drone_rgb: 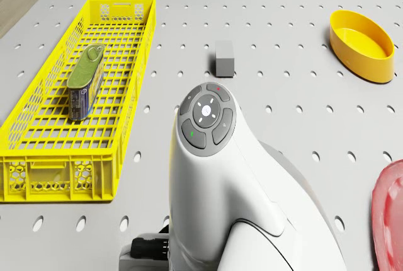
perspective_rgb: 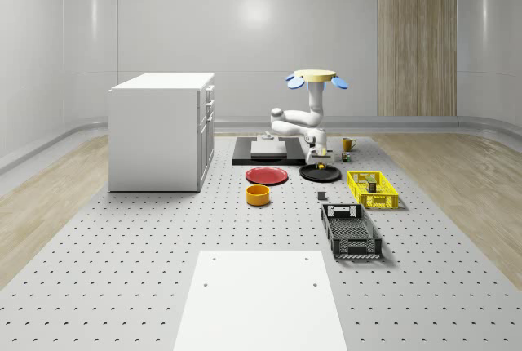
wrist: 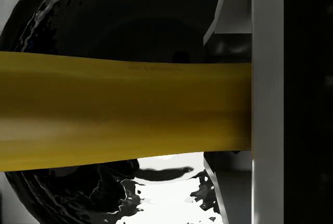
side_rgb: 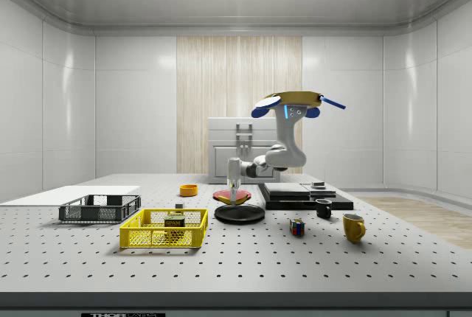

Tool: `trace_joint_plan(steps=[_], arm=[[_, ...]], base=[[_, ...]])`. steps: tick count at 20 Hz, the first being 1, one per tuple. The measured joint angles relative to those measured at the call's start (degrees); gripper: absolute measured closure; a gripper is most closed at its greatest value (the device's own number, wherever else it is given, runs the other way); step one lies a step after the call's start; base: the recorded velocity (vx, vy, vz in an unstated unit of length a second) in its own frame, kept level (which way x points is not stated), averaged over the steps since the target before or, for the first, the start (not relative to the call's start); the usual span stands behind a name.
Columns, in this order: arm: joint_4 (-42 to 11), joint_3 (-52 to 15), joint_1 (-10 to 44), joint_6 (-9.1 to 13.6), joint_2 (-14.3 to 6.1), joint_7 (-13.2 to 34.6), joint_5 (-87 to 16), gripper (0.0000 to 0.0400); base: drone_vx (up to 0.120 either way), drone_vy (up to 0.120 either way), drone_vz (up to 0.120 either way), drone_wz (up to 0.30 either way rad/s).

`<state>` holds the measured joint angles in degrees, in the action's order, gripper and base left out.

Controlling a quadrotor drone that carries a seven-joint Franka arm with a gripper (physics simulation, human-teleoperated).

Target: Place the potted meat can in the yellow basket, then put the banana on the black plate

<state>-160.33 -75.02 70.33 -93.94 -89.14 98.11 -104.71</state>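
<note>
The drone (side_rgb: 289, 103), a flat tan disc with blue rotors, hovers above the grey perforated tabletop (perspective_rgb: 147, 245), over its far part just beyond the glossy black round plate (perspective_rgb: 319, 173). Its white jointed arm (side_rgb: 284, 156) bends down from the body and reaches to that plate.

The pincer (side_rgb: 236, 190) hangs straight over the black plate, low and close to its surface. The yellow curved banana (wrist: 125, 109) sits right at the pincer: in the wrist view it runs crosswise between the fingers, one pale finger (wrist: 266, 99) pressed against its end, with the plate's dark shiny face directly behind it. The pincer is clamped on the banana. In the side view a strip of yellow (side_rgb: 237, 200) shows under the fingertips, at the plate's top; whether the fruit already touches the plate I cannot tell.

Beside the black plate, towards the near edge of the tabletop, stands the yellow plastic lattice basket (drone_rgb: 79, 94). The potted meat can (drone_rgb: 87, 80), a small rounded tin with a blue label, stands upright inside the basket, on the mesh floor. A flat red plate (perspective_rgb: 267, 175) lies just beside the black plate on the other side from the basket.
</note>
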Motion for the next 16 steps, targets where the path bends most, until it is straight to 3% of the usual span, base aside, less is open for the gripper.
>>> trace_joint_plan(steps=[9, 16], arm=[[0.01, 0.01, 0.03, -0.09, -0.09, 0.02, 0.01, 0.0199], [0.93, 3.29, 0.64, -1.43, -0.09, 0.15, -3.02, 0.0199]], base=[[-0.013, 0.000, 0.000, 0.000], [0.000, 0.000, 0.000, 0.000]])
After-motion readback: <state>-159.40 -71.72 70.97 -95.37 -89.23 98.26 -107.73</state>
